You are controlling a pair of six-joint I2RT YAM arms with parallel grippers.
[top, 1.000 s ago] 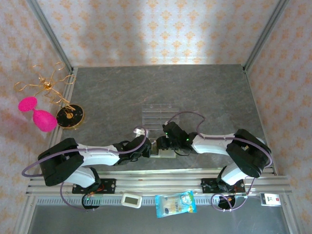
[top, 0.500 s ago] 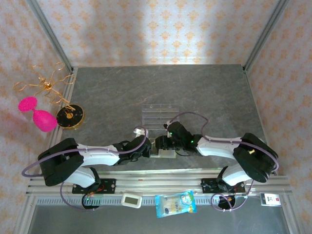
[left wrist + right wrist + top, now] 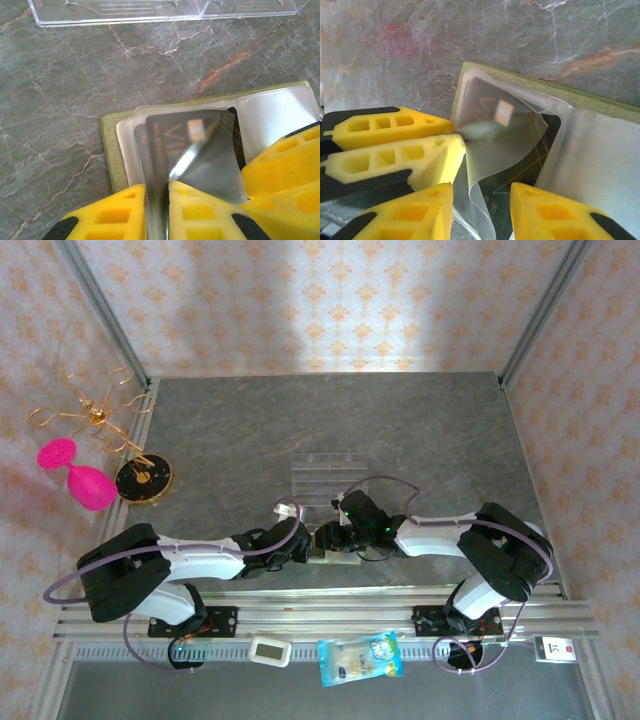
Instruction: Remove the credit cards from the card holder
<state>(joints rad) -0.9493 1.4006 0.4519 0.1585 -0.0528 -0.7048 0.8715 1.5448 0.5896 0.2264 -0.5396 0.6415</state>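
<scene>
Pinching the clear plastic sleeve [image 3: 212, 167] of the flat olive-yellow card holder [image 3: 110, 150], my left pincer [image 3: 159, 216] is clamped; the dark credit card [image 3: 167, 134] sits just ahead, still pocketed. My right pincer [image 3: 481, 215] stands open astride the sleeve's flap.

the table [image 3: 75, 90] has a grey-green stone pattern with thin white veins and some rust-orange streaks. the card holder [image 3: 107, 150] has an olive-green edge, and its inner sleeves [image 3: 280, 110] are pale and half clear. the credit card [image 3: 160, 137] looks dark, almost black, with 1 small pale orange square and faint letters. the left gripper [image 3: 157, 220] and the right gripper [image 3: 480, 215] have bright yellow pads with black behind. the tray [image 3: 125, 12] is colourless. the wallpaper [image 3: 330, 300] is cream-pink with an orange ornament pattern. the left arm [image 3: 190, 560] and the right arm [image 3: 440, 535] are white and black, with purple cables [image 3: 375, 480]. 1 object [image 3: 88, 485] is hot pink, and the wire figure [image 3: 95, 415] is gold.
</scene>
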